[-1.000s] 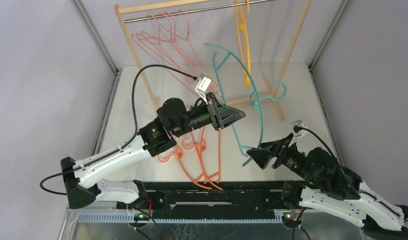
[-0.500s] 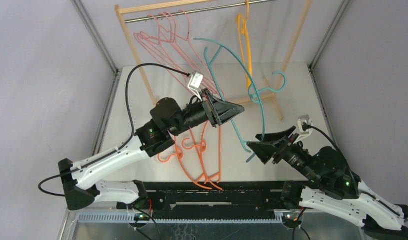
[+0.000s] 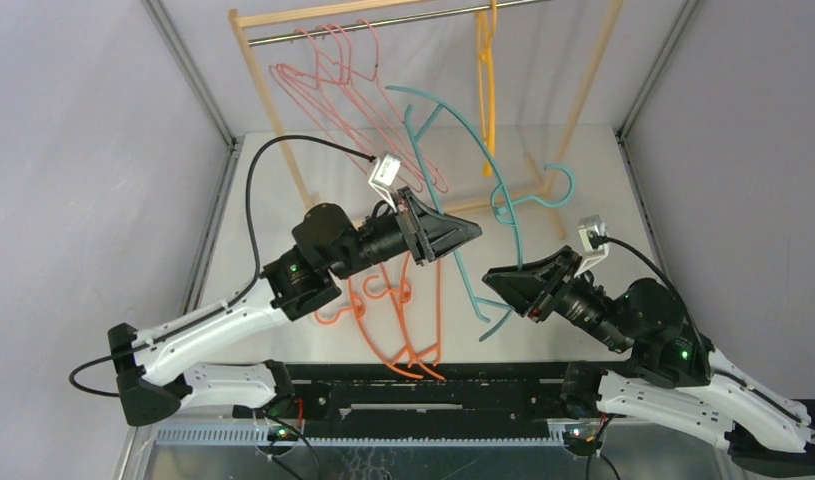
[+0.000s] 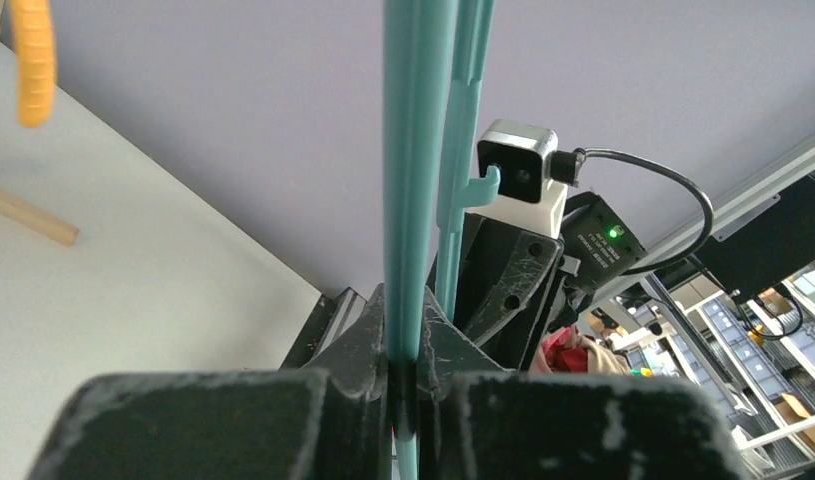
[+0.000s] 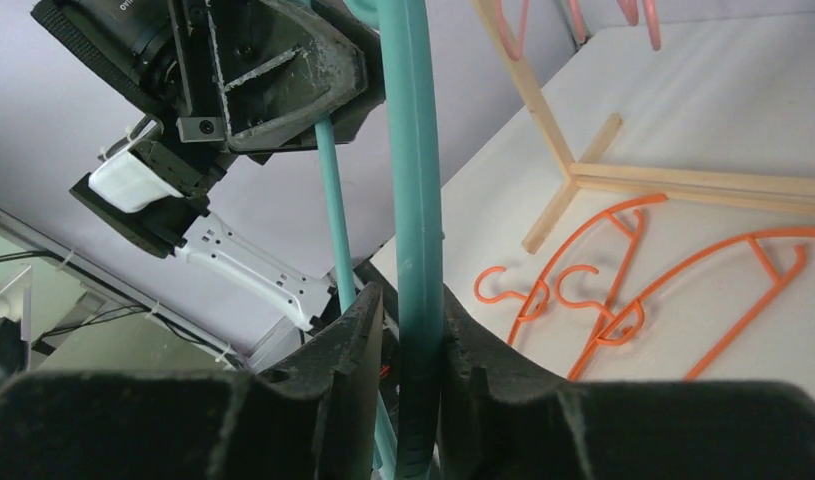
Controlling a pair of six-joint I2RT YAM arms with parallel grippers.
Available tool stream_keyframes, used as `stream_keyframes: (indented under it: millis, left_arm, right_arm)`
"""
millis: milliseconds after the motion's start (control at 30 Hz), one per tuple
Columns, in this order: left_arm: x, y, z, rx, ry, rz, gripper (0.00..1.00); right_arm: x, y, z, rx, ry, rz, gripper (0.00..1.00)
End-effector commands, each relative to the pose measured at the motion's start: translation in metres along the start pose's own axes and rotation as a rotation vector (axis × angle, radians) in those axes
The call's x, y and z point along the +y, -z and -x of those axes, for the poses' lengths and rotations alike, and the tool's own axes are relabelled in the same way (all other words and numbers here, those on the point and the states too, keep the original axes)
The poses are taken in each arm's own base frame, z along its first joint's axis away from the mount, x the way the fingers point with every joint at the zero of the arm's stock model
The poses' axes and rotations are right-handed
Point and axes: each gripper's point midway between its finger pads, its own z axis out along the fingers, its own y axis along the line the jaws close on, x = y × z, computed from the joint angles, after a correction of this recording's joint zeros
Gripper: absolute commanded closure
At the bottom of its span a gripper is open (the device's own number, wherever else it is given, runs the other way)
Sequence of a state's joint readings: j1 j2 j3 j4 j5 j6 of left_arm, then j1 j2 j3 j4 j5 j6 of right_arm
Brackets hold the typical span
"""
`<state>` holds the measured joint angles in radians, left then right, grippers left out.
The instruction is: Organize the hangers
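1. Left gripper: closed on the teal hanger. In the left wrist view the fingers pinch one thin teal bar with no gap on either side. In the top view this gripper sits near table centre, and its tip points toward 3 o'clock.

2. Right gripper: located at 4 o'clock from the left gripper, tip pointing toward 10 o'clock. In the right wrist view a second teal bar runs between the jaws. One finger lies against the bar, and the other stands just beside it. A firm clamp cannot be told from the views.

3. Teal hanger: raised off the table, tilted, and spanning both grippers. Its long arc rises toward 12 o'clock and crosses in front of the rack. Its hook lies at 2 o'clock from the left gripper. It is not on the rod.

4. Rack: stands at the 12 o'clock edge of the table.
   - Pink hangers: hung on the rod toward its 9 o'clock end, bunched together.
   - Yellow-orange hanger: hung on the rod toward its 3 o'clock end, well apart from the pink group.

5. Orange hangers: flat on the table at 6 o'clock, overlapping each other, partly beneath the left arm. Hooks point toward 9 o'clock.
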<state>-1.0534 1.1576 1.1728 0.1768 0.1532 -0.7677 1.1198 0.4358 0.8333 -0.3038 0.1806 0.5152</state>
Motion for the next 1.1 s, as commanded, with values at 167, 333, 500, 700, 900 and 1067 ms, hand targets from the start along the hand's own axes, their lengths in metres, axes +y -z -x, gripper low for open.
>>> stream_keyframes:
  millis: [167, 333, 500, 700, 900, 1067]
  left_arm:
    - [0.023, 0.01, -0.002, 0.017, -0.073, 0.13, 0.74]
    - [0.04, 0.026, -0.01, 0.04, -0.121, 0.201, 0.56]
    - [0.048, 0.037, -0.017, 0.064, -0.138, 0.234, 0.43]
    - [0.053, 0.045, -0.018, 0.066, -0.152, 0.259, 0.43]
    - [0.053, 0.042, -0.019, 0.073, -0.153, 0.254, 0.44]
    - [0.051, 0.041, -0.017, 0.081, -0.171, 0.255, 0.45]
  right_arm:
    - [-0.013, 0.021, 0.026, 0.011, -0.045, -0.169, 1.0]
    - [-0.04, 0.051, 0.048, -0.031, 0.02, -0.335, 1.0]
    - [-0.069, 0.082, 0.068, -0.04, 0.096, -0.536, 1.0]
    - [-0.089, 0.104, 0.076, 0.008, 0.148, -0.715, 1.0]
    - [-0.108, 0.096, 0.075, 0.085, 0.3, -0.886, 1.0]
    - [-0.111, 0.071, 0.093, 0.101, 0.402, -0.993, 1.0]
